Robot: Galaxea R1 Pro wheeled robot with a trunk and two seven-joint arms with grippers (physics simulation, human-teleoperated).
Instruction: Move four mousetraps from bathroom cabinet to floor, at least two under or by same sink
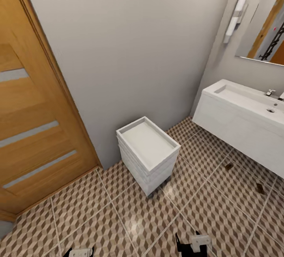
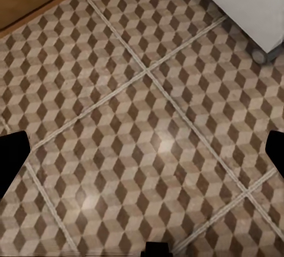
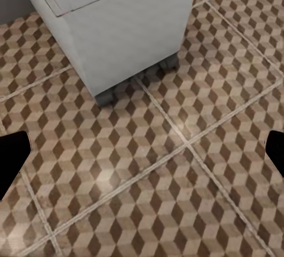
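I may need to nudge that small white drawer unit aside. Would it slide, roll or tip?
It would probably roll: the small white drawer unit stands on castors on the smooth tiled floor. Being boxy and taller than wide, a high push might tip it; a low push seems safer.

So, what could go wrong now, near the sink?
1. Two small brown things, perhaps mousetraps, lie on the floor in front of the sink; driving there could push or run over them.
2. The white drawer unit stands close ahead; turning the arms could bump it.
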